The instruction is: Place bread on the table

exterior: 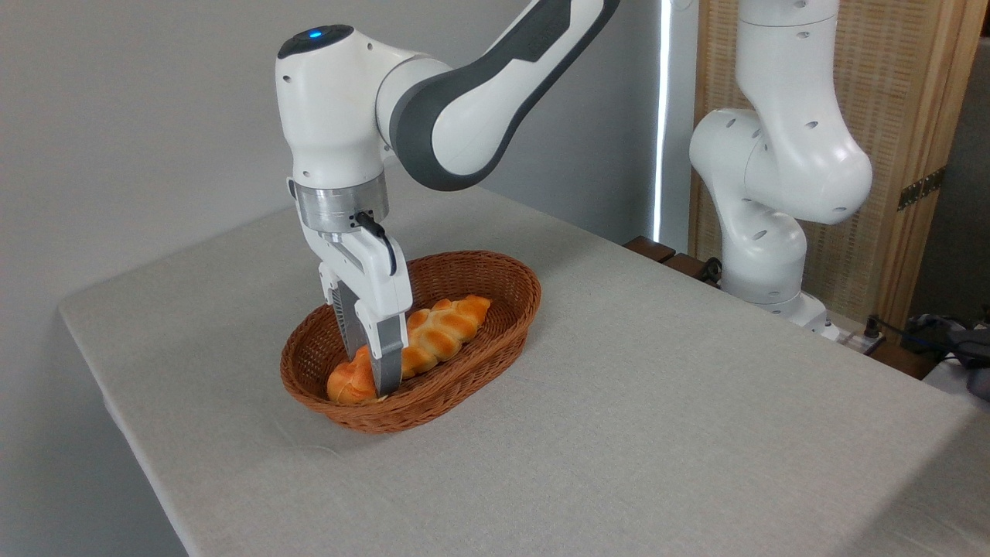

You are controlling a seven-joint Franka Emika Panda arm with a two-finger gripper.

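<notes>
The bread [346,384], a small glossy orange-golden bun, lies at the near left end of the brown wicker basket [495,340]. My gripper [370,377] reaches straight down into the basket with its jaws apart, one on either side of the bun. The near finger [389,360] stands in front of the bun's right part. The far finger [346,321] goes down behind the bun, which hides its tip. Whether the pads press on the bun does not show. The basket stands on the light grey table [657,433].
A longer braided golden loaf [445,329] lies in the basket right behind the bun, touching the gripper's side. The arm's white base [762,255] rises at the table's back right edge. Cables and dark objects [955,340] sit at the far right.
</notes>
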